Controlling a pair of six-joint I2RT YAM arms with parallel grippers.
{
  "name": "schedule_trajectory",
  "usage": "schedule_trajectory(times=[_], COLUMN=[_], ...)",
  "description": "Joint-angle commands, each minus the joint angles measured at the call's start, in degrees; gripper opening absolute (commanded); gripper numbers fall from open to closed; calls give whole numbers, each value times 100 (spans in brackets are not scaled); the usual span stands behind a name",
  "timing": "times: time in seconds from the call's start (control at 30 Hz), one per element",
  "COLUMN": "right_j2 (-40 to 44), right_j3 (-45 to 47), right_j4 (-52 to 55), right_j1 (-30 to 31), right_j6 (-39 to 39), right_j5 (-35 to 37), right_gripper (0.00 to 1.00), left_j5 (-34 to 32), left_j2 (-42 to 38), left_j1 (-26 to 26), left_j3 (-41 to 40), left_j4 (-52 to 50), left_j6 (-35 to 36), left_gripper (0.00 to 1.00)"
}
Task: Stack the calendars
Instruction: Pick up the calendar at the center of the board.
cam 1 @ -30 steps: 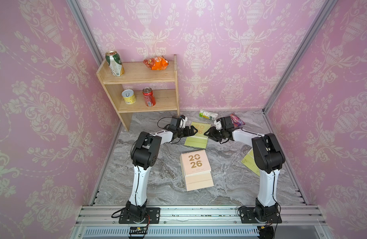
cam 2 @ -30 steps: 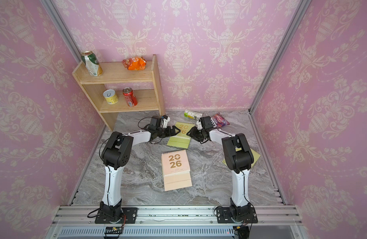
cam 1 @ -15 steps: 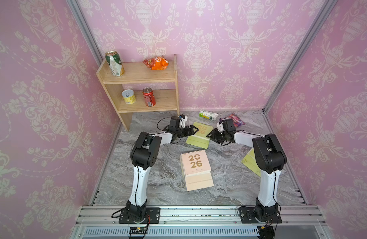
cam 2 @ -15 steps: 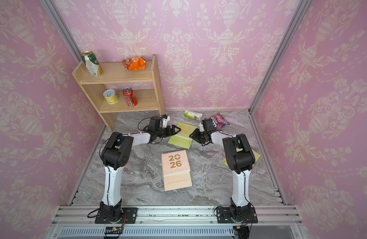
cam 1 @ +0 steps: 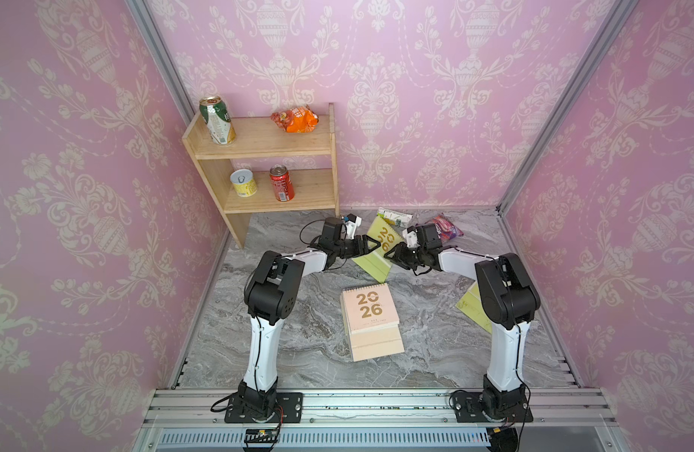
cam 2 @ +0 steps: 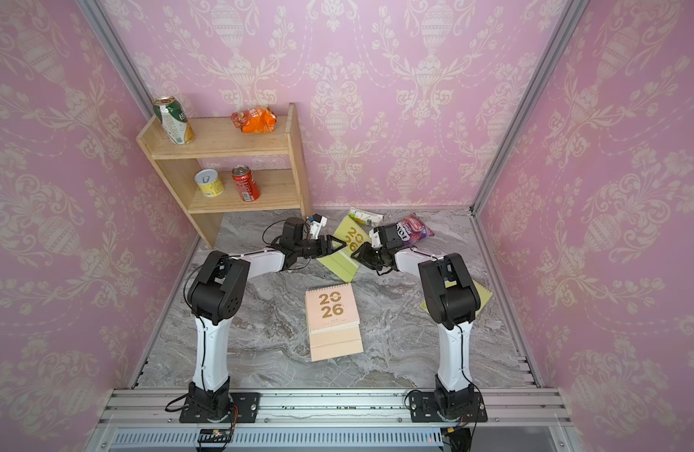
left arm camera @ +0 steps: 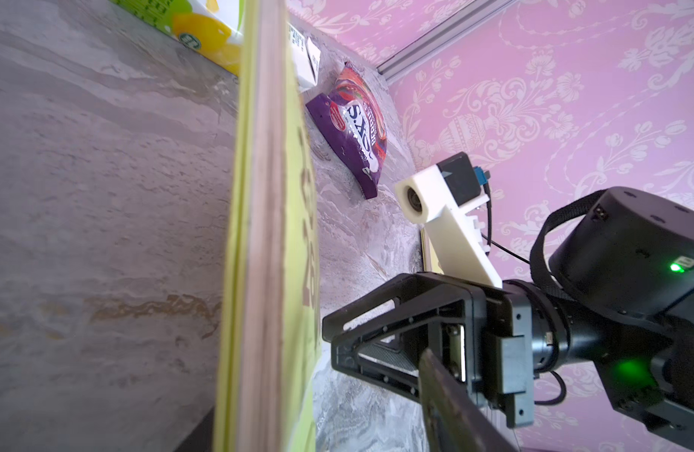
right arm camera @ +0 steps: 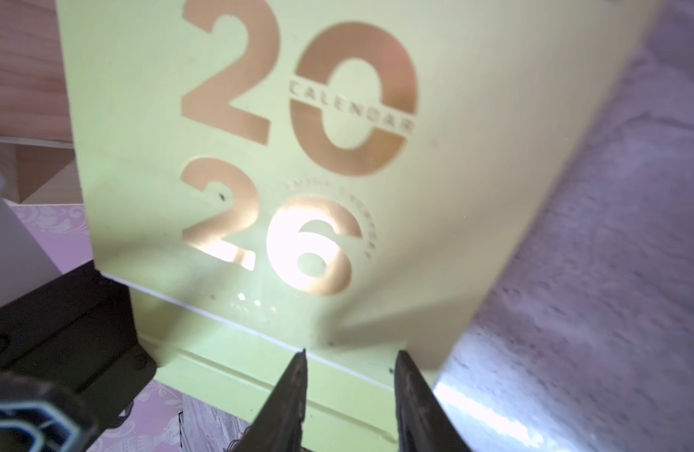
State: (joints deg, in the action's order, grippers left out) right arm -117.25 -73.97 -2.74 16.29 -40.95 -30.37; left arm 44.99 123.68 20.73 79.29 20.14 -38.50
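Right wrist view: right pincer parted at the yellow-green calendar's cover; left pincer straddles it, wide.

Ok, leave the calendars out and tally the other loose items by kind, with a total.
Cans: 3 (green can, yellow tin, red can)
Snack packets: 2 (orange packet, purple packet)
Cartons: 1 (green-white carton)
Total: 6

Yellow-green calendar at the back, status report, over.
Left end effector open, astride the yellow-green calendar. Right end effector at its cover, grip unclear. Calendar tipped up. Carton and purple packet close behind.
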Motion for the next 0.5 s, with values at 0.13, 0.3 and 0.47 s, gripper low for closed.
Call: schedule_trajectory(times=[0.13, 0.3, 0.47], right_j2=[67, 121, 200], right_j3=[-56, 67, 124], right_j4=[-14, -60, -60], right_j1=[16, -3, -23], right_j6=[322, 325, 331], right_j5=[-72, -61, -41], right_gripper=[38, 38, 38], left_j5=[353, 303, 178], left_j2=[-258, -314, -380], left_j1=[32, 1, -24], left_j3=[-96, -159, -159], left_j4=[139, 89, -70], left_j6=[-59, -19, 77], left_gripper=[48, 27, 5])
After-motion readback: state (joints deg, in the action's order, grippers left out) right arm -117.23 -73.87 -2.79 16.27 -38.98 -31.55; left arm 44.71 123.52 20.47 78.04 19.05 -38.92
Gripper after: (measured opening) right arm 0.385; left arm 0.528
